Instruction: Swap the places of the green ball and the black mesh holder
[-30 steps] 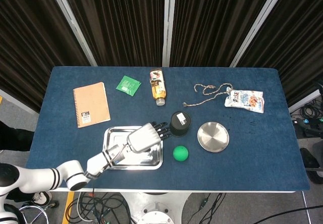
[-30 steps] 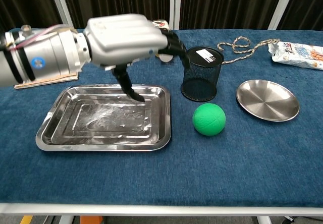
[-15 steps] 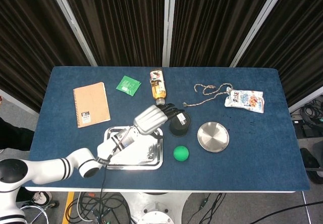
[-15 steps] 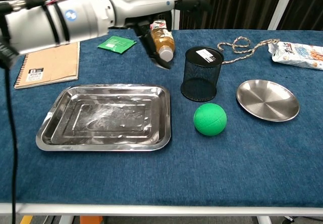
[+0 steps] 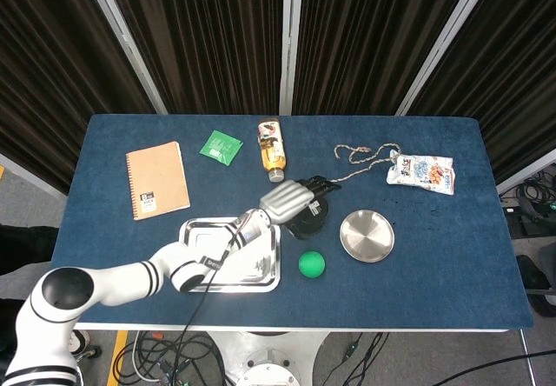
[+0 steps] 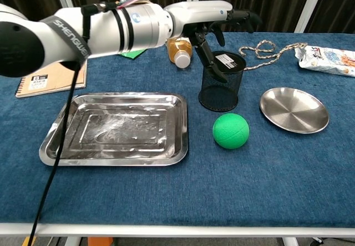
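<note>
Reaching across from over the tray (image 6: 66,146), the left hand (image 6: 222,19) now hovers open above the mesh holder (image 6: 222,82), which stands just behind the green ball (image 6: 231,130), so a grasp looks imminent.

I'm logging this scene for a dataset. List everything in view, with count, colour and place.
Table: one, blue cloth.
Notebook: one, tan, far left.
Packet: one, green, right of the notebook.
Bottle: one, amber, lying at the back centre.
Rope: one, beige, back right.
Snack bag: one, white, far right.
Tray: one, silver, front left.
Black mesh holder: one, upside down, centre.
Green ball: one, in front of the holder.
Round plate: one, silver, right of the holder.
Left hand: white and black, over the holder, fingers spread.
</note>
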Robot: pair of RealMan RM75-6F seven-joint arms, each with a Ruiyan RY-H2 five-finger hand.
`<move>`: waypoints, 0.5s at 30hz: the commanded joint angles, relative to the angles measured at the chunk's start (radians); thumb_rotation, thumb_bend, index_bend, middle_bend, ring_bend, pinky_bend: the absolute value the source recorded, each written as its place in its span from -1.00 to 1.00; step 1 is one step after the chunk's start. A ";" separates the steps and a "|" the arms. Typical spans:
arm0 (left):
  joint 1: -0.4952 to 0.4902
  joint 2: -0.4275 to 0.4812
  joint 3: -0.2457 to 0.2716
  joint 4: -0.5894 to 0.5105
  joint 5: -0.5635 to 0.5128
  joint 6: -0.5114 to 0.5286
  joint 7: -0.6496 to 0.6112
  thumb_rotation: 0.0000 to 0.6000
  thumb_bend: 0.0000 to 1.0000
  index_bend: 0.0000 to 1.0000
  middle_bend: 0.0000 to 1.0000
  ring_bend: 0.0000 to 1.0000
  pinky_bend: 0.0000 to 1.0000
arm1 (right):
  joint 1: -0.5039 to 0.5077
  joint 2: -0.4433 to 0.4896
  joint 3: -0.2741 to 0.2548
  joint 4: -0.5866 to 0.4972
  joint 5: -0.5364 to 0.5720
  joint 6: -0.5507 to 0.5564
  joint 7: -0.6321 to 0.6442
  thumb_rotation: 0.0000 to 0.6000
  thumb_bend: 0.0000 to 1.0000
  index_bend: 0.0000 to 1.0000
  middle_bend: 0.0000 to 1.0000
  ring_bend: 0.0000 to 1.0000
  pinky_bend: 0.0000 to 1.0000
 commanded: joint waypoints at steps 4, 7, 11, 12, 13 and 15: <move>-0.036 -0.036 0.013 0.090 0.012 -0.033 -0.031 1.00 -1.00 -0.96 -0.91 -0.98 -0.58 | -0.004 -0.006 -0.007 0.015 -0.007 -0.004 0.012 1.00 -0.65 -1.00 -0.99 -1.00 -0.94; -0.044 -0.041 0.027 0.120 0.016 -0.051 -0.031 1.00 -1.00 -0.96 -0.91 -0.98 -0.58 | -0.007 -0.009 -0.010 0.027 -0.008 -0.006 0.021 1.00 -0.65 -1.00 -0.99 -1.00 -0.94; -0.053 -0.046 0.043 0.147 0.014 -0.083 -0.033 1.00 -1.00 -0.96 -0.90 -0.98 -0.58 | -0.009 -0.014 -0.014 0.039 -0.012 -0.009 0.031 1.00 -0.65 -1.00 -0.99 -1.00 -0.94; -0.056 -0.046 0.045 0.151 0.013 -0.091 -0.037 1.00 -1.00 -0.95 -0.88 -0.98 -0.58 | -0.008 -0.016 -0.014 0.040 -0.013 -0.010 0.032 1.00 -0.65 -1.00 -0.99 -1.00 -0.94; -0.059 -0.045 0.048 0.155 0.013 -0.099 -0.042 1.00 -1.00 -0.94 -0.86 -0.97 -0.57 | -0.008 -0.017 -0.015 0.042 -0.015 -0.011 0.033 1.00 -0.65 -1.00 -0.99 -1.00 -0.94; -0.061 -0.047 0.050 0.163 0.015 -0.099 -0.042 1.00 -1.00 -0.85 -0.74 -0.90 -0.50 | -0.008 -0.020 -0.017 0.045 -0.016 -0.013 0.035 1.00 -0.65 -1.00 -0.99 -1.00 -0.94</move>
